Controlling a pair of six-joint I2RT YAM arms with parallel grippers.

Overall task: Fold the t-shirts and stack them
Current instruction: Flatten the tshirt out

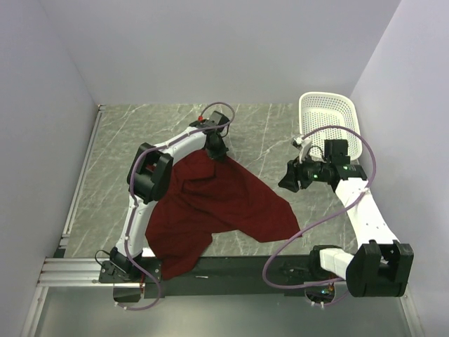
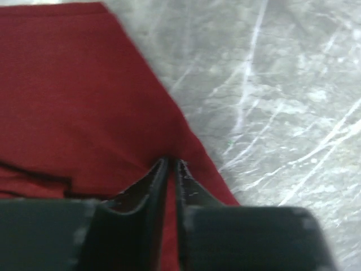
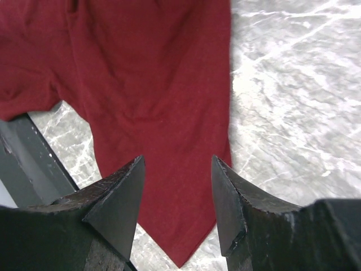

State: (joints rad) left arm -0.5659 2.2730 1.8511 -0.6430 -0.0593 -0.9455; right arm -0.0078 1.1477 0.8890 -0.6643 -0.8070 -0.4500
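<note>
The plain maroon cotton t-shirt is spread rumpled, unfolded, on the grey marbled table; its far edge is clamped by the left tool; the right tool is held apart over a corner; no fold is made yet.

Your top camera looks down from above and behind the arm bases and takes in the whole counter, near edge to far edge. Your left wrist camera sits very close behind the left gripper, facing down onto the shirt edge and the bare counter beside it. Your right wrist camera looks past the right gripper from farther off, at a shirt corner. All three views share the shirt and the surrounding counter.
</note>
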